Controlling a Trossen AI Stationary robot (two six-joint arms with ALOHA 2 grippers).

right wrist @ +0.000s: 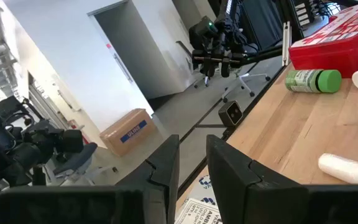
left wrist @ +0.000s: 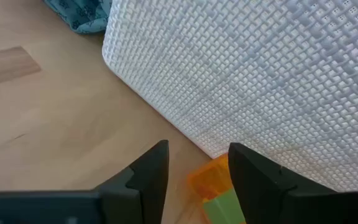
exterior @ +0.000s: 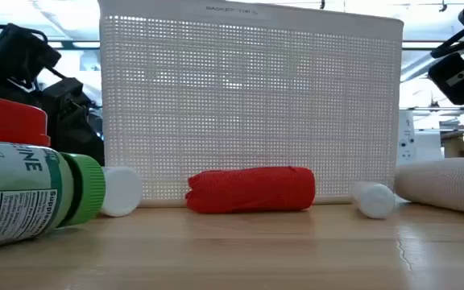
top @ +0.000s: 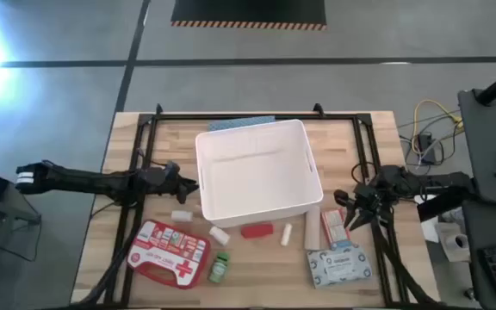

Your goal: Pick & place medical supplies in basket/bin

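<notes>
**Box beside the right gripper, roll beside the left**

Nearness decides the coming move, and each arm has one supply close to it. The right gripper (top: 349,211) hangs at the outer side of the white tub (top: 293,205), its fingers a little apart and holding nothing. The red-white box (top: 335,228) lies just beside those fingertips, toward the table's front edge from them. Its long axis runs roughly front to back, alongside a long white roll (top: 313,226) that lies between the box and the tub's corner. The pale soft pack (top: 340,265) sits farther out from this gripper, past the box.

The left gripper (top: 188,184) sits close against the tub's opposite wall, fingers apart. Its wrist view shows the woven wall just ahead and a small orange and green thing in the gap, which I cannot identify. A small white roll (top: 182,215) lies just frontward of this gripper. The red first-aid case (top: 169,251) and the green bottle (top: 220,267) lie farther that way.

The red tube (top: 257,230) lies crosswise in front of the tub, between the arms. Nothing shows inside the tub, so the task looks barely begun. The box seems the likeliest pick, needing a short drop across its narrow width.
</notes>
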